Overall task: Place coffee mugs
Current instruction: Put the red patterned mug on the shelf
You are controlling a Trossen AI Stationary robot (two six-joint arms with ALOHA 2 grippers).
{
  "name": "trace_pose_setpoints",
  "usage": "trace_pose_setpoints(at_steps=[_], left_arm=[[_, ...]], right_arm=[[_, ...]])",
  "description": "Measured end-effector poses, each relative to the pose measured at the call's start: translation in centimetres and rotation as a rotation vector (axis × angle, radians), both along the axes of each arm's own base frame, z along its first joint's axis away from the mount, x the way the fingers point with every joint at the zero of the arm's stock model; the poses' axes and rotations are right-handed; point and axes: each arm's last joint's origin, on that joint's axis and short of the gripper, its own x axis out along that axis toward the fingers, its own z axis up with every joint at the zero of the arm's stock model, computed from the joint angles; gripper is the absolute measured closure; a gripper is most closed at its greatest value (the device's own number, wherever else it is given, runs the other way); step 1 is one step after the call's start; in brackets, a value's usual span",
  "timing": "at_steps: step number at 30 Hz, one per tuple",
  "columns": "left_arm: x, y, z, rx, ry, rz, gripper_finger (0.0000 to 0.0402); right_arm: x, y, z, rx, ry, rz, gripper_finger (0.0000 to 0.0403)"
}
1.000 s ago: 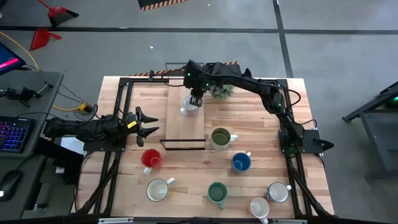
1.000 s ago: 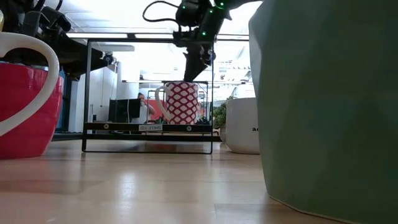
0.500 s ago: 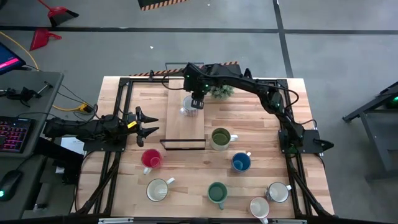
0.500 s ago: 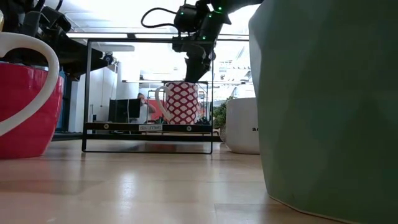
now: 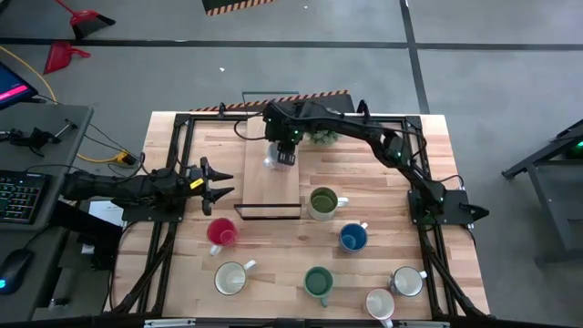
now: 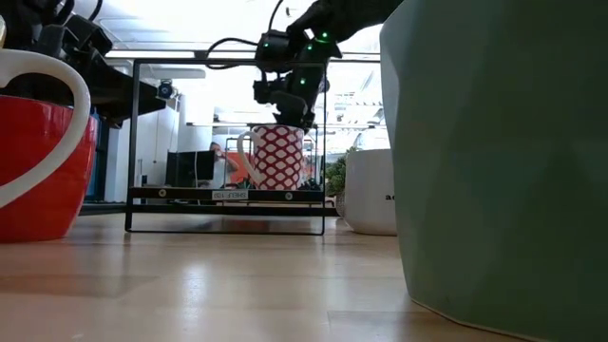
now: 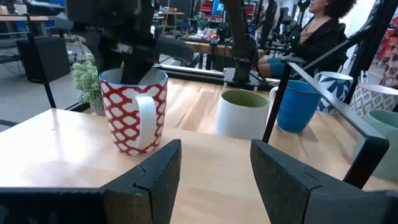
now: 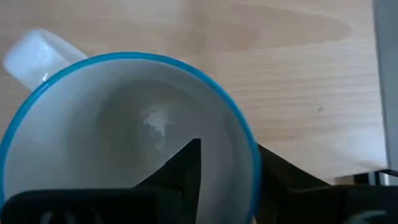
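Lowered, my right gripper (image 5: 286, 157) straddles the patterned mug's (image 6: 277, 156) rim on the rack (image 5: 270, 208) — seven mugs outside, all empty; left gripper (image 5: 221, 180) open.

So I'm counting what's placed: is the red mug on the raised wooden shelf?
No, the red mug stands on the table, beside the shelf's near corner.

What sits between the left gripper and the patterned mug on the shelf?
Only bare shelf lies between the left gripper and the patterned mug, seen in the left wrist view.
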Motion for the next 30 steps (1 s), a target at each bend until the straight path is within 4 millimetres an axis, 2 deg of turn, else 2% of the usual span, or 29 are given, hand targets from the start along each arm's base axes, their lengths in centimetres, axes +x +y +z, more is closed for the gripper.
trace_pose_setpoints(at_steps=[3,13,16,22,30], left_arm=[[0.04,0.00,-0.07,0.000,0.008,0.000,0.0218],[0.05,0.00,-0.08,0.000,0.010,0.000,0.0218],[0.05,0.00,-0.08,0.000,0.010,0.000,0.0218],[0.05,0.00,-0.08,0.000,0.010,0.000,0.0218],[0.05,0.00,-0.08,0.001,0.010,0.001,0.0218]], right_arm=[[0.18,-0.02,-0.49,0.008,0.005,0.002,0.0304],[0.56,-0.21,-0.30,0.009,-0.045,-0.049,0.0306],[0.66,-0.24,-0.26,0.013,-0.058,-0.065,0.0323],[0.66,-0.19,-0.11,0.026,-0.068,-0.075,0.0390],[0.97,-0.34,0.08,0.042,-0.115,-0.163,0.0398]])
